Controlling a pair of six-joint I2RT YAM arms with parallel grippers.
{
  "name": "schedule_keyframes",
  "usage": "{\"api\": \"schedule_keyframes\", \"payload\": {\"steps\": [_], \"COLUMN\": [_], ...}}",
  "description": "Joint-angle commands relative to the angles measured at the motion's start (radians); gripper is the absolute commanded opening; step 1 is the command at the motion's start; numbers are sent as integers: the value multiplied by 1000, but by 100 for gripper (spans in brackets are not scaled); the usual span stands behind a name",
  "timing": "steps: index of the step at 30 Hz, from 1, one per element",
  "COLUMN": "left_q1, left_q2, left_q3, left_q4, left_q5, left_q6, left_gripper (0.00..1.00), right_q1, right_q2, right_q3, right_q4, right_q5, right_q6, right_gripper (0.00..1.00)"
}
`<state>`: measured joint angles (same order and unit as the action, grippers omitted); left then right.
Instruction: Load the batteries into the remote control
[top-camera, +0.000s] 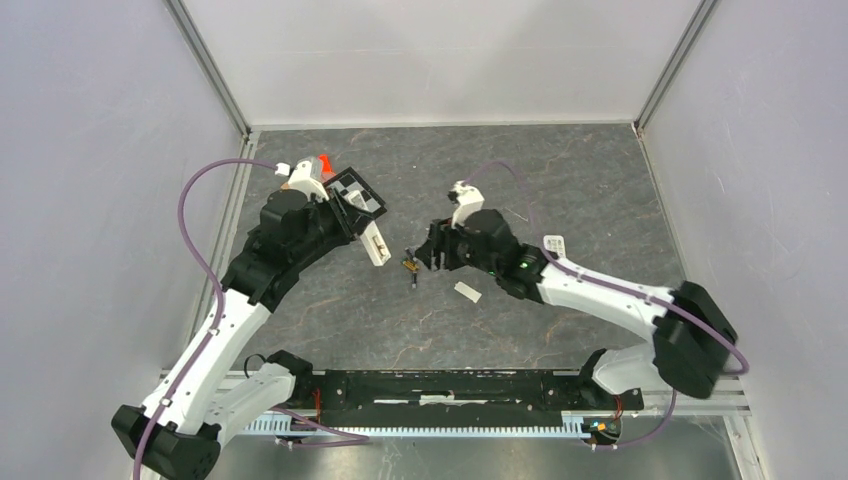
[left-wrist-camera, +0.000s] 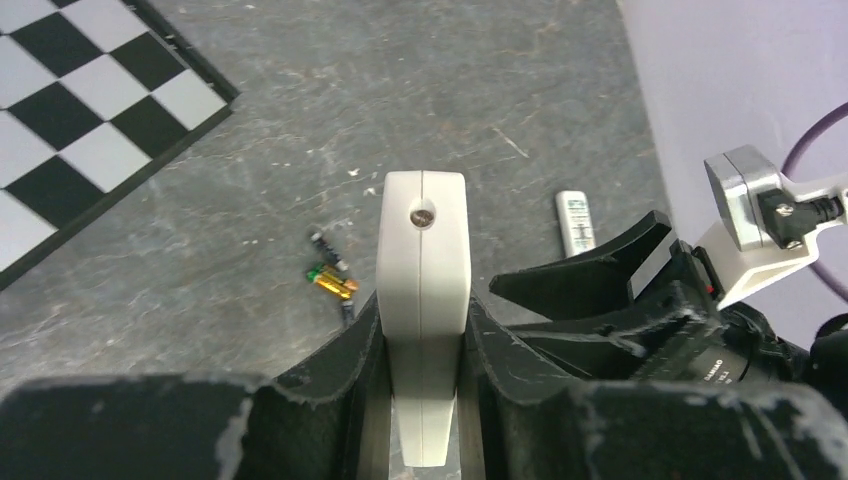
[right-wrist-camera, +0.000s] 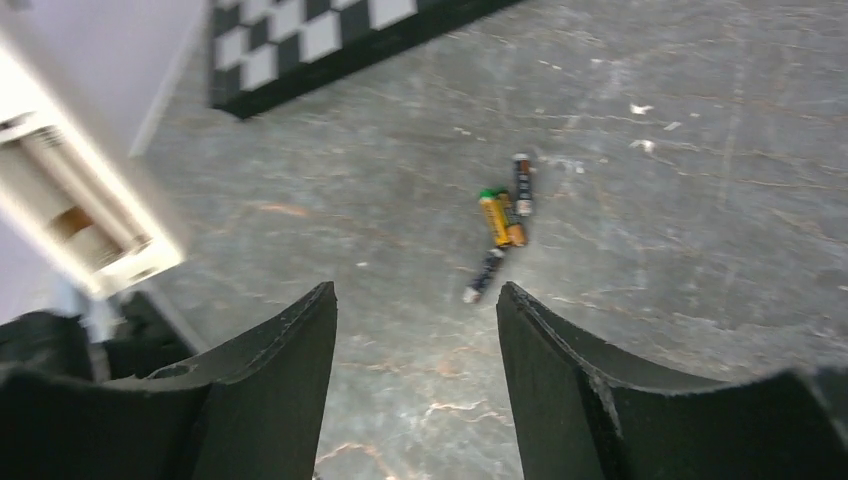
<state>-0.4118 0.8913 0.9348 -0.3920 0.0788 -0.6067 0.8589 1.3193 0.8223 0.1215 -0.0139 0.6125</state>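
right gripper (right-wrist-camera: 415, 295) hangs with jaws apart over the batteries (right-wrist-camera: 500, 222) bunched at frame centre, left gripper (left-wrist-camera: 422, 305) clamped on the remote control (left-wrist-camera: 422, 230); risk: if i pinch that cluster i may grab two or flick one rolling.

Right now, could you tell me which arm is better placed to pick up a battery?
The right arm: the right claw, open, hovers close to the batteries, while the left claw is shut on the remote control.
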Motion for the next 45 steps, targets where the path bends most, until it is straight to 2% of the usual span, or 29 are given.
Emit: {"api": "schedule_keyframes", "payload": {"steps": [1,2,4,6,8,10,13,16,20,24,28,31,41,45], "left_q1": [0,0,1,-1,0,1,-1,-1,0,0,0,0,0,0], "left_q2": [-12,-16,-23,-22,-25,-33,-37,-31,-36,-66,-89,-82,-55,-63], "left_q3": [62,62,70,83,83,74,59,46,14,-15,-40,-42,-50,-54], "left_q4": [-54,-59,-93,-138,-168,-173,-152,-164,-155,-123,-93,-93,-92,-93], "left_q5": [-74,-74,-130,-162,-197,-201,-188,-290,-400,-415,-416,-414,-389,-386], "left_q6": [78,82,78,96,116,124,123,83,74,70,69,71,63,62], "left_gripper": [2,2,2,2,2,2,2,2,2,2,2,2,2,2], "right_q1": [77,89,103,111,111,111,104,75,33,1,-6,-6,-6,-6], "right_q2": [145,193,277,354,414,466,519,574,619,631,651,686,728,721], "right_q3": [195,231,295,341,365,386,416,458,503,508,519,549,557,530], "right_q4": [-230,-234,-240,-245,-218,-208,-188,-180,-176,-152,-147,-174,-209,-227], "right_q5": [328,353,376,385,366,376,391,354,289,163,45,35,95,128], "right_q6": [-163,-204,-304,-382,-433,-460,-498,-513,-535,-544,-553,-566,-593,-601], "right_gripper": [63,60,40,31,29,29,35,37,37,40,48,50,46,39]}}
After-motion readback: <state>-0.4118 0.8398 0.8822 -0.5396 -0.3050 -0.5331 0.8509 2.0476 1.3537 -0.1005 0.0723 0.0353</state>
